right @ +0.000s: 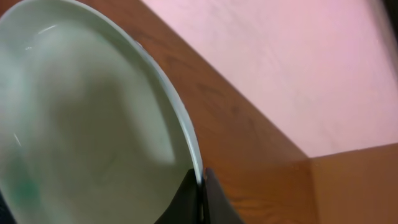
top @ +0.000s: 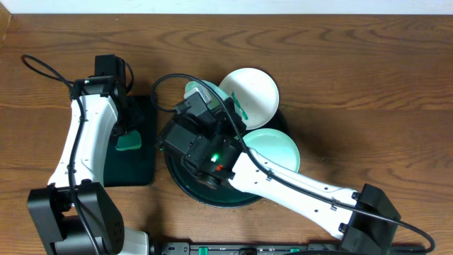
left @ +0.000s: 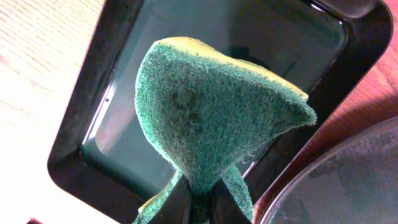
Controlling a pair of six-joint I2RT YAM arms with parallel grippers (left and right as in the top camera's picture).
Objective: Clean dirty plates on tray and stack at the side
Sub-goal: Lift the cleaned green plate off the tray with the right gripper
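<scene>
Overhead, two plates sit on the round dark tray (top: 185,185) and a third is held up in the air: a white plate (top: 255,92) with a teal smear, a mint plate (top: 276,149), and a tilted mint plate (right: 93,118). The right end effector (right: 200,183) is fully closed, pinching the tilted plate's rim. The left end effector (left: 199,202) is clamped on a green sponge (left: 211,118) above the rectangular tray (left: 81,124). Open table (top: 368,78) lies to the right.

The left arm (top: 81,142) runs from the near left corner toward the far side, wrist bent downward. The left gripper (left: 198,198) is pinched tight on a sponge (left: 205,112). The right arm (top: 283,180) reaches from near right toward the left. The right gripper (right: 200,186) is clamped on the rim of a plate (right: 93,124).
</scene>
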